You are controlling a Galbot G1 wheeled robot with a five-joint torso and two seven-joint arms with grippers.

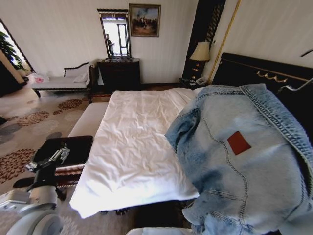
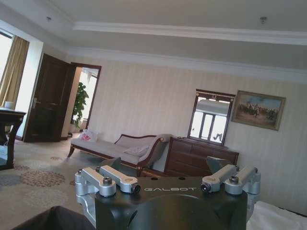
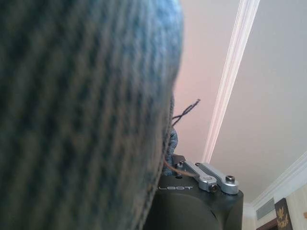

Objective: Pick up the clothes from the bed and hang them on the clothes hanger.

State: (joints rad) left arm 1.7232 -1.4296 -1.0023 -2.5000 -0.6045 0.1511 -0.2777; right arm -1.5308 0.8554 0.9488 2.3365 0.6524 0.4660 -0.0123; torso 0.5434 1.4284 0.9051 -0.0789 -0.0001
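Light-blue washed denim jacket (image 1: 244,161) lifted off wide white-sheeted bed (image 1: 132,142), filling frame right, draped over right hand (image 3: 211,181), grip unreadable; left hand (image 1: 57,155) spread, idle lower left.

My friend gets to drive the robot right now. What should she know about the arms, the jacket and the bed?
Left gripper: open, holding nothing, low on the robot's left beside the bed.
Right gripper: under the denim jacket, which drapes over it in the right wrist view; whether it grips cannot be seen.
Jacket: off the bed, lifted on the robot's right, back side facing the head camera with its red patch showing.
Done: pickup from the bed.
Left: hanging it. A silver hook pokes out by the collar; the rest of the hanger is hidden.
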